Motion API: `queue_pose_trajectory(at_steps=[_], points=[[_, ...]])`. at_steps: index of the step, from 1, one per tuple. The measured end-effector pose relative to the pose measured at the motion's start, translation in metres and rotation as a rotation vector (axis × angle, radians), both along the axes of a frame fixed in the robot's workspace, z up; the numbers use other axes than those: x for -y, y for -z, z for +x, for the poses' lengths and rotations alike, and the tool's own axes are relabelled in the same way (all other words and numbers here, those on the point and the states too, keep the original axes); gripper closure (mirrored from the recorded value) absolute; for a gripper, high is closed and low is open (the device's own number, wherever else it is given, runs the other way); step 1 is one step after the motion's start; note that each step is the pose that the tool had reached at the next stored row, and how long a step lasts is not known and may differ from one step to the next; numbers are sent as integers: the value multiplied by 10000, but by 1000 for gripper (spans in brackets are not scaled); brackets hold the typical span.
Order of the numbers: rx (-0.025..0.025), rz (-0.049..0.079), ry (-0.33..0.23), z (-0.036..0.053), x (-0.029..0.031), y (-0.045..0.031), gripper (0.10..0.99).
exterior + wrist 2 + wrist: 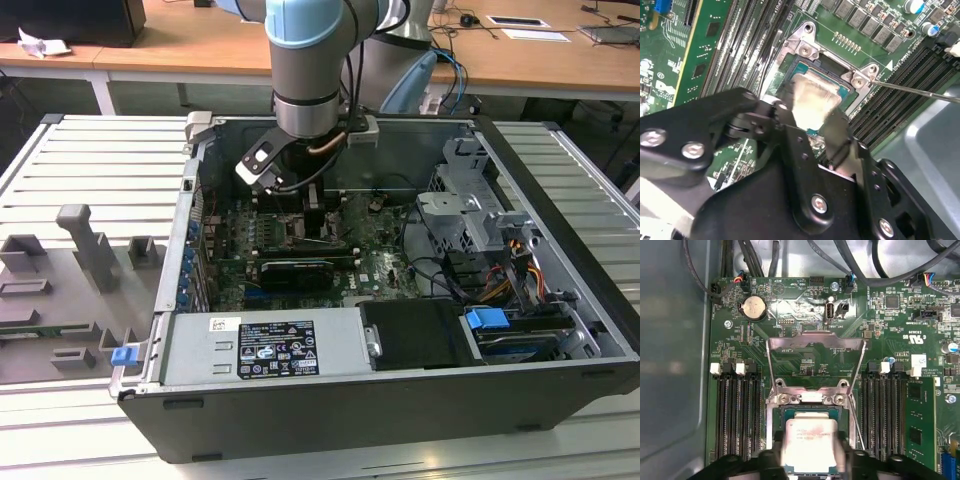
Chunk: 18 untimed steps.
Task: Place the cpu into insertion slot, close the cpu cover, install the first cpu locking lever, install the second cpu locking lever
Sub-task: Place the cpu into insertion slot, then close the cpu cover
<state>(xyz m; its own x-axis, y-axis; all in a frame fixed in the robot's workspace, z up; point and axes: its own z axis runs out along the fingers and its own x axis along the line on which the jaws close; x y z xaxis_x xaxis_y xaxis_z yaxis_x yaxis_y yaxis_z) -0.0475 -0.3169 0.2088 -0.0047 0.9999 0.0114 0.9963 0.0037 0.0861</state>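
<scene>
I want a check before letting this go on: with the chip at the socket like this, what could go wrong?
1. The gripper's open fingers stand around the cpu at the insertion slot. If the chip's edges are not square to the slot's rim, it may seat crooked and harm the contacts.
2. A thin locking lever runs close beside one finger and could snag.
3. The cpu cover stands open behind the slot, so a bump might tip it down early.

cpu (808, 444): flat square chip, pale silver-beige face up, level, centred over insertion slot (812, 413). Seated or not: cannot tell. Slot: dark edge showing, green board around. cpu cover (815, 341): thin silver-grey frame, swung open off slot, hinged at slot's edge.
</scene>
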Motion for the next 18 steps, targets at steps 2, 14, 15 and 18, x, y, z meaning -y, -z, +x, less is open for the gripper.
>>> queue_pose_trajectory(at_steps=[2,14,15,18], points=[[1,-15,0,0,-1,-11,690],[0,-61,1,0,0,-41,980],[1,-60,1,0,0,-42,980],[0,-61,0,0,0,-46,980]])
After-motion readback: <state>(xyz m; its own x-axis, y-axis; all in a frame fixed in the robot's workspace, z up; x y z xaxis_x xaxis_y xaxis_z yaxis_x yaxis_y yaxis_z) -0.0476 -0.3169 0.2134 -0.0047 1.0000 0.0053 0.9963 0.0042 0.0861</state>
